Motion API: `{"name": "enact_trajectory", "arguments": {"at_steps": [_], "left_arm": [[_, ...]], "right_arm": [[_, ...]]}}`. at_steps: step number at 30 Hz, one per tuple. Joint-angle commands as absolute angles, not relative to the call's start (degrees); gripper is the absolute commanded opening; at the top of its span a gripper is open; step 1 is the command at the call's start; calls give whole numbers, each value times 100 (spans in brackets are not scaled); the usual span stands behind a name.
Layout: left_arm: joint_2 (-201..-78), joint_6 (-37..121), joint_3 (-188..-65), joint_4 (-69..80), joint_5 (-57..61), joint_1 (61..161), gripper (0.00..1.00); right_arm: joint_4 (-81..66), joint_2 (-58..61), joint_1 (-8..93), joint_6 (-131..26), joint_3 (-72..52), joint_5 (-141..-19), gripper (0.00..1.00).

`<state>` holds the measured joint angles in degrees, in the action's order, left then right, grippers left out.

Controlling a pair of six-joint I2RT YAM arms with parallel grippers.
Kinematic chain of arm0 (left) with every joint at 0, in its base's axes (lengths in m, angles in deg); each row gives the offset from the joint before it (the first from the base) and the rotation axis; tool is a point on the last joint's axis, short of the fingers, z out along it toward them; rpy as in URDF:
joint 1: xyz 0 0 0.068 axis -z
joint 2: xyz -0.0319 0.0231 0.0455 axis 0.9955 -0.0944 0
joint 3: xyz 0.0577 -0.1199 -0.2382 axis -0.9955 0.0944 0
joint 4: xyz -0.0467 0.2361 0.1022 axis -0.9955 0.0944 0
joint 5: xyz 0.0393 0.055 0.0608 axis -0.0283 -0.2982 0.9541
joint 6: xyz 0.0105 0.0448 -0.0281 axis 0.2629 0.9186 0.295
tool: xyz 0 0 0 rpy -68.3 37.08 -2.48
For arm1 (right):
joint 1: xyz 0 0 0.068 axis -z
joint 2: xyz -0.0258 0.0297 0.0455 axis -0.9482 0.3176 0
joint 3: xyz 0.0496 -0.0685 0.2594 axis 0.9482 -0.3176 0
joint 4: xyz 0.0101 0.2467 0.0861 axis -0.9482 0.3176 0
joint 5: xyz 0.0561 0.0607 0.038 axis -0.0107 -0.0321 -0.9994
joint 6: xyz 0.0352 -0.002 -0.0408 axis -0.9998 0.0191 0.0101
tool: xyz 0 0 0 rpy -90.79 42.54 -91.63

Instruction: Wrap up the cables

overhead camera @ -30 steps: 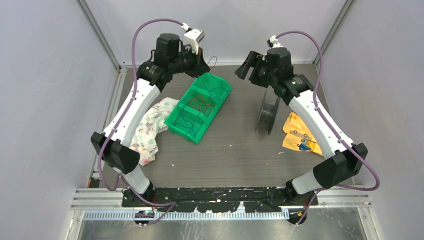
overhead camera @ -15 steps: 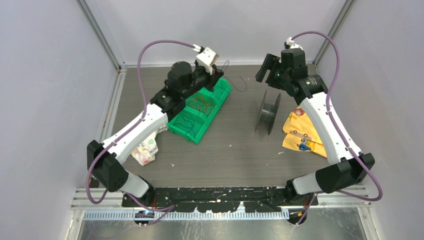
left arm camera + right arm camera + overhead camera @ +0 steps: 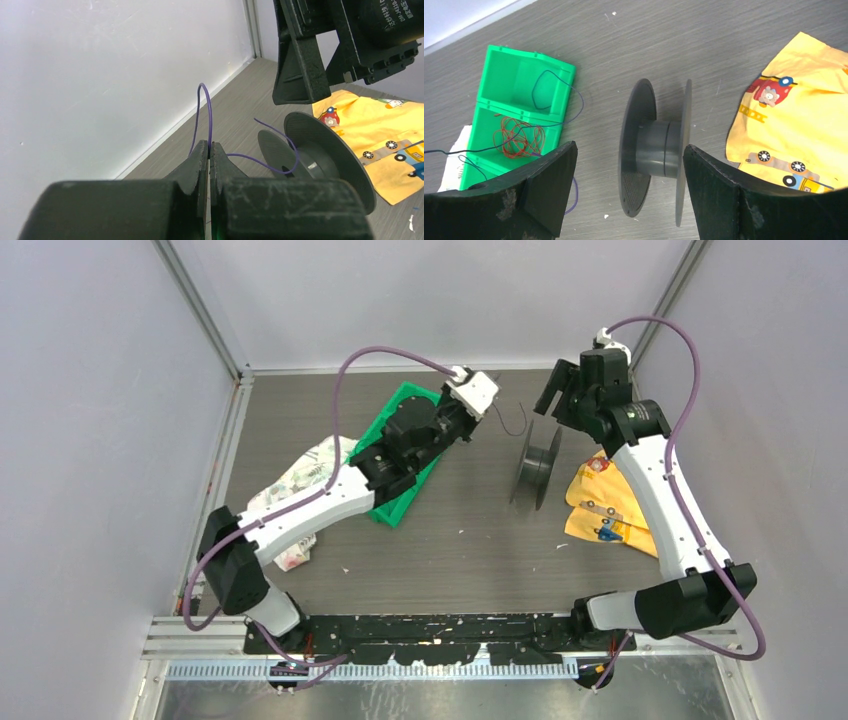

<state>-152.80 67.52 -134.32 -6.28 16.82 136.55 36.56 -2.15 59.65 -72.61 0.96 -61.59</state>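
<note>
Closest to my bases, the grey counter (image 3: 460, 540) carries a floral cloth (image 3: 300, 480) on my left and a yellow cartoon-print cloth (image 3: 600, 505) on my right. Past the floral cloth lies the green divided bin (image 3: 519, 75), partly under my left arm. One compartment holds a reddish coil of cable (image 3: 519, 137). The neighbouring one holds a dark cable (image 3: 554, 72) that loops over the bin wall and out onto the counter.

Just left of the yellow cloth, the black spool (image 3: 535, 465) stands on the rims of its two flanges, with its hub level.

My left jaws are pressed fully together in the air between bin and spool, pinching a thin purple cable (image 3: 210, 115). One end arcs up above my tips and bends back down. The other sweeps off to my right toward the spool and curls up beside the nearer flange. I cannot tell whether it touches the spool.

My right jaws are spread wide and hang above the spool, gripping nothing and touching nothing. From that wrist, the spool shows between my two fingers (image 3: 544, 190), down on the counter.

Farthest back is the white wall (image 3: 100, 75).
</note>
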Motion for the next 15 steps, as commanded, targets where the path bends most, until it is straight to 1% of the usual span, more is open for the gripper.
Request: {"name": "enact_trajectory", "arguments": {"at_steps": [1, 4, 15], "left_arm": [[-15601, 7409, -13362, -1443, 2428, 14060, 1], [-15848, 7613, -13334, -1698, 2746, 14212, 1], [-16179, 7606, -13377, -1840, 2834, 14328, 0]], "right_arm": [[3707, -506, 6088, -7234, -27, -6152, 82], [3759, -635, 6153, -7273, -125, -6218, 82], [3846, -970, 6187, -7387, -457, -6182, 82]]}}
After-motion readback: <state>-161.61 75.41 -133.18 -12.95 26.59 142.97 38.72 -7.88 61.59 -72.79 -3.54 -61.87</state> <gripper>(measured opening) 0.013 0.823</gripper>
